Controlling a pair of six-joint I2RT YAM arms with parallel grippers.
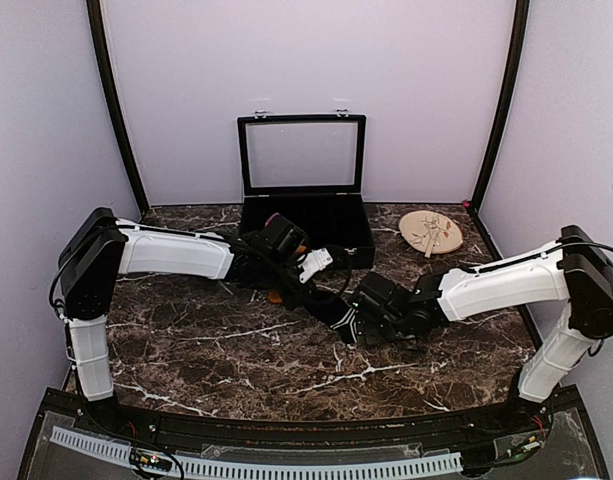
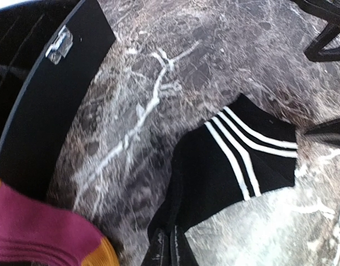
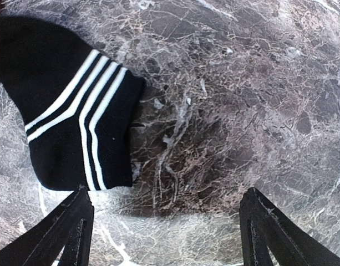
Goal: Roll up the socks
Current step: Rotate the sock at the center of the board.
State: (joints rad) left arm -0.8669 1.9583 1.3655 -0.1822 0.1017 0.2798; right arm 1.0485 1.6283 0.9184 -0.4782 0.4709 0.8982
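The black sock [image 2: 225,172] with white stripes lies flat on the marble table, and my left gripper [image 2: 171,249] is shut on its near edge, the fabric bunched at the fingertips. The maroon-red sock [image 2: 36,233] with its orange end lies just left of that gripper; in the top view only bits of orange and pink-purple peek out above and below the left arm. My right gripper [image 3: 167,233] hovers open just past the striped cuff [image 3: 97,138], its left finger [image 3: 64,233] by the cuff's corner, nothing between the fingers. From above, the black sock [image 1: 324,305] stretches between both grippers.
An open black box [image 1: 304,215] with its lid raised stands at the back centre, its front wall [image 2: 42,111] close to the left gripper. A round wooden plate [image 1: 431,233] sits at the back right. Dark marble tabletop [image 1: 236,350] spreads in front of the arms.
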